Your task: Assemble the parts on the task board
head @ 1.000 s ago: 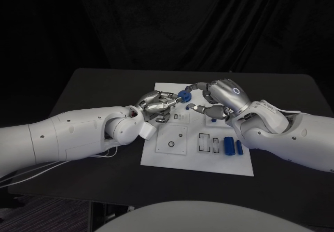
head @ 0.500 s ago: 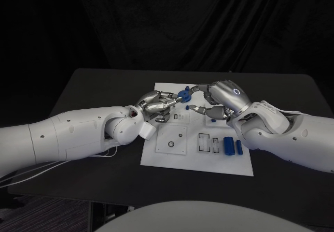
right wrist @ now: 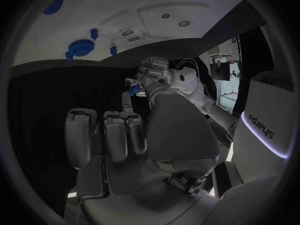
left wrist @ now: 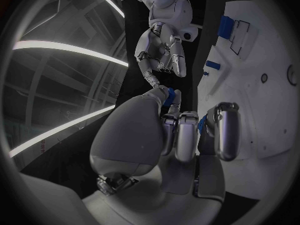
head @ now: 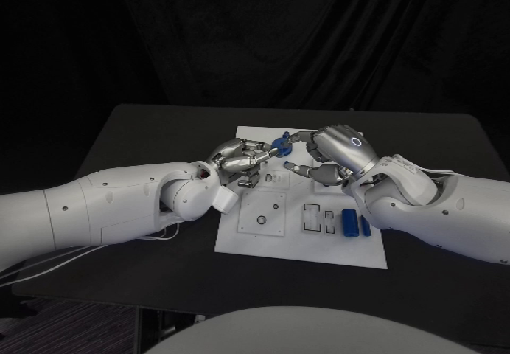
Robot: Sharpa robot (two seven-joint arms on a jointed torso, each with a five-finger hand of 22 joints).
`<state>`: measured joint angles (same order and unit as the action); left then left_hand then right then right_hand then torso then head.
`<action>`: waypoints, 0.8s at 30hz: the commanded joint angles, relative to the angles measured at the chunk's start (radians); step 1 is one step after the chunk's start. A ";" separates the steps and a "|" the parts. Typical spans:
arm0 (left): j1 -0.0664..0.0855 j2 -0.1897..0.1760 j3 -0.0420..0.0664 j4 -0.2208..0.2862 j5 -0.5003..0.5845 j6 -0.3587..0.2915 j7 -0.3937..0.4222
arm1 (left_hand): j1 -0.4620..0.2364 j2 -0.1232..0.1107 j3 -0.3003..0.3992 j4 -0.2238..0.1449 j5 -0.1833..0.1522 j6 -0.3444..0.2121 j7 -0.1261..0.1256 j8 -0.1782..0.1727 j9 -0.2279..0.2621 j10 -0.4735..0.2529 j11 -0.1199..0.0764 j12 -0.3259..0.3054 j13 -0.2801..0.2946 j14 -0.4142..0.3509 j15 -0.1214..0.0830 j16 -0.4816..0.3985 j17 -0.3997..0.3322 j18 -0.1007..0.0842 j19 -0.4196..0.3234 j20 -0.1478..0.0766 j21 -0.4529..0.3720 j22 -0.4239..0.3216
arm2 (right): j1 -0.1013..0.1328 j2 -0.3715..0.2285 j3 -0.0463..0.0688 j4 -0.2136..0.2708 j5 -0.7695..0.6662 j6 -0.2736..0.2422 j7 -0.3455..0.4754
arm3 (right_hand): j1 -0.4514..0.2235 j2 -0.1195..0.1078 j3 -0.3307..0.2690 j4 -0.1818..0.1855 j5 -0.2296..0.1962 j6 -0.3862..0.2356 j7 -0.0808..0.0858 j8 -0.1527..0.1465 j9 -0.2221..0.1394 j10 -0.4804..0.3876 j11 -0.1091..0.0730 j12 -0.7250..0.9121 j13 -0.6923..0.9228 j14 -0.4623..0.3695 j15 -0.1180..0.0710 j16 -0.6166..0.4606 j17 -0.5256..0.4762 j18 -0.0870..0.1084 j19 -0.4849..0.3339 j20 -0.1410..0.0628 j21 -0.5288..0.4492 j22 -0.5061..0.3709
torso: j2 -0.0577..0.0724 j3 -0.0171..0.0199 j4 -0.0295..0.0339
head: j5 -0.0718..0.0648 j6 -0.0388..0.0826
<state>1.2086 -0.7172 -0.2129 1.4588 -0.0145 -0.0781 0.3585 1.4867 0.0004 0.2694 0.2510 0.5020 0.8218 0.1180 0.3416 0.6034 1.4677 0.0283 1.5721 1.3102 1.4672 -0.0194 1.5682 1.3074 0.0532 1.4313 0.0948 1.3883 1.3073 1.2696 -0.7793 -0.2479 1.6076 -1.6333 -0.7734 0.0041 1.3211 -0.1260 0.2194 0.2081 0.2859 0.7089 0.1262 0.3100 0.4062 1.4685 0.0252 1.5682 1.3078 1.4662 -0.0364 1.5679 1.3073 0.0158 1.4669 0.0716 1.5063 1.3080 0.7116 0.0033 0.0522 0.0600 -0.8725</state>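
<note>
The white task board (head: 303,247) lies in the middle of the black table. Above its far edge my left hand (head: 242,156) pinches a small blue part (head: 281,141) between thumb and fingertips. The left wrist view shows that part (left wrist: 167,96) at the thumb tip of the left hand (left wrist: 181,135). My right hand (head: 327,153) hovers just right of the part with its fingers apart and nothing in them. In the right wrist view the right hand (right wrist: 112,135) holds nothing, and beyond it the left hand (right wrist: 153,70) carries the blue part (right wrist: 134,89).
Two blue cylinders (head: 350,221) (head: 365,225) lie side by side on the board's right part, beside rectangular slots. A round blue part (right wrist: 80,49) and small blue pegs (right wrist: 94,33) sit on the board's far side. Bare black table (head: 149,140) surrounds the board.
My right hand has edged left, closer to the left hand. The blue part has stayed still in the left hand's pinch.
</note>
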 commanded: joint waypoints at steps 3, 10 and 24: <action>-0.002 0.003 0.001 0.000 0.005 0.021 -0.005 | 0.003 0.000 0.002 0.001 0.003 -0.001 -0.002 0.006 -0.001 0.103 0.008 -0.001 0.261 0.104 0.005 0.003 0.263 -0.003 -0.004 0.001 -0.006 0.197 | -0.003 0.001 0.001 0.001 -0.007 -0.009 -0.004 | 0.011 0.004 -0.002 0.000 -0.002 -0.014 -0.002 0.001 -0.004 0.102 0.006 0.003 0.263 0.105 0.005 0.003 0.263 0.004 0.059 0.008 -0.005 0.236 | 0.001 0.0009 0.0001 | -0.001 0.000; -0.002 0.005 0.001 -0.001 0.005 0.026 -0.012 | 0.004 0.000 0.003 0.000 0.003 -0.003 -0.002 0.005 -0.002 0.103 0.009 -0.001 0.261 0.104 0.005 0.003 0.263 -0.003 -0.006 0.001 -0.009 0.196 | -0.003 0.006 0.001 0.001 -0.007 0.002 -0.003 | 0.012 0.004 -0.002 -0.001 -0.002 -0.020 -0.002 0.000 -0.005 0.102 0.005 0.003 0.263 0.105 0.005 0.003 0.263 0.004 0.059 0.008 -0.005 0.236 | 0.002 0.0009 -0.0019 | 0.001 0.000; -0.002 0.007 0.001 0.002 0.005 0.033 -0.014 | 0.005 0.000 0.004 -0.001 0.005 -0.006 -0.001 0.004 -0.004 0.103 0.009 -0.001 0.261 0.104 0.006 0.003 0.263 -0.002 -0.007 0.001 -0.010 0.196 | -0.004 0.028 0.001 -0.008 -0.007 0.033 -0.003 | 0.012 0.008 -0.001 0.000 -0.002 -0.014 -0.003 0.007 -0.005 0.102 0.005 0.003 0.263 0.105 0.004 0.003 0.263 0.004 0.060 0.007 -0.005 0.236 | 0.001 0.0004 -0.0007 | 0.003 0.000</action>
<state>1.2082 -0.7136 -0.2136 1.4568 -0.0138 -0.0659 0.3369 1.4866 0.0003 0.2693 0.2511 0.5020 0.8197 0.1201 0.3446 0.5985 1.4642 0.0318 1.5722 1.3106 1.4671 -0.0194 1.5682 1.3073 0.0532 1.4314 0.0949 1.3821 1.3073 1.2694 -0.7542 -0.2472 1.5977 -1.6326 -0.7586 0.0051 1.3251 -0.1221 0.2194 0.2081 0.2859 0.6956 0.1214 0.3101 0.3999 1.4685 0.0252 1.5682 1.3076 1.4661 -0.0364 1.5679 1.3073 0.0159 1.4670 0.0716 1.5063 1.3077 0.7133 0.0042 0.0508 0.0622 -0.8725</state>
